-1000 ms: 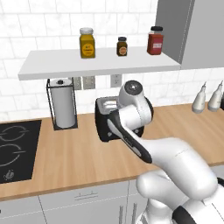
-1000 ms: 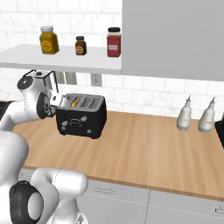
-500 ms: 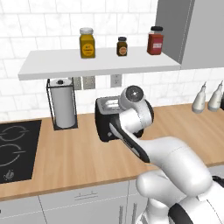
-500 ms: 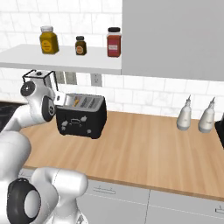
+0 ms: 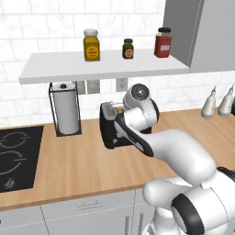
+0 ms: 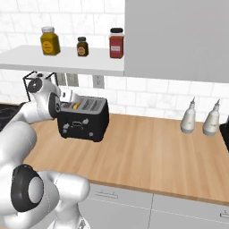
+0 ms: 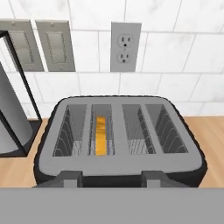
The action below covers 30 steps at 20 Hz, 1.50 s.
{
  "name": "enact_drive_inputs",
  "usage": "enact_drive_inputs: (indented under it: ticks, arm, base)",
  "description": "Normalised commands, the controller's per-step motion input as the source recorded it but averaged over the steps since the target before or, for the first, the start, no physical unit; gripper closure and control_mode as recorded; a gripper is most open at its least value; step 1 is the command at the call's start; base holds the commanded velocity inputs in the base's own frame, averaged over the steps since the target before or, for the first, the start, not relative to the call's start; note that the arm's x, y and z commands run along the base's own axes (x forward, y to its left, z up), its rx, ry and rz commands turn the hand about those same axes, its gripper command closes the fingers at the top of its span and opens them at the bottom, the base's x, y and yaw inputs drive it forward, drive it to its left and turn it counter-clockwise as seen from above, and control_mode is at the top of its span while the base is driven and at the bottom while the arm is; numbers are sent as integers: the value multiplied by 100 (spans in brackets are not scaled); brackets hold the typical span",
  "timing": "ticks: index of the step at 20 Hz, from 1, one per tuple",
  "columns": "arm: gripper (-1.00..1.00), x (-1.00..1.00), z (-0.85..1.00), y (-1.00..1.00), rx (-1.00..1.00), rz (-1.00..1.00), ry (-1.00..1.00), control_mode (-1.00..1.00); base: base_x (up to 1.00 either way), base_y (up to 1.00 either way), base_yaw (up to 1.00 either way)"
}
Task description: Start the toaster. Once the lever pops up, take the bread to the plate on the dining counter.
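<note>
The toaster (image 7: 118,140) stands near the desk's (image 6: 147,156) back edge, its long side along the wall and its front toward the desk's near edge. Its four slots run front to back. The bread (image 7: 101,134) sits sunk on edge in the second slot from the left, crust up. The fingers (image 7: 109,178) stand apart just above the toaster's front rim, clamped on nothing. A paper towel holder (image 5: 65,110) stands left of the toaster, two bottles (image 6: 199,118) far right, jars on the shelf (image 5: 105,64) above.
</note>
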Motion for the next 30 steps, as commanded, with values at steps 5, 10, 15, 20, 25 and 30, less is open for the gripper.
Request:
enact_drive_inputs:
  ticks: [5, 10, 15, 20, 25, 30]
  arm:
    - [-100, -12, 17, 0, 0, 0, 0, -100]
    - [-100, 3, 3, 0, 0, 2, 5, -100]
    - [-100, 0, 0, 0, 0, 0, 0, -100]
    - [-100, 0, 0, 0, 0, 0, 0, -100]
    - [-100, 0, 0, 0, 0, 0, 0, -100]
    - [-100, 0, 0, 0, 0, 0, 0, -100]
  base:
    - [0, 0, 0]
    - [0, 0, 0]
    - [0, 0, 0]
    - [0, 0, 0]
    - [0, 0, 0]
    - [0, 0, 0]
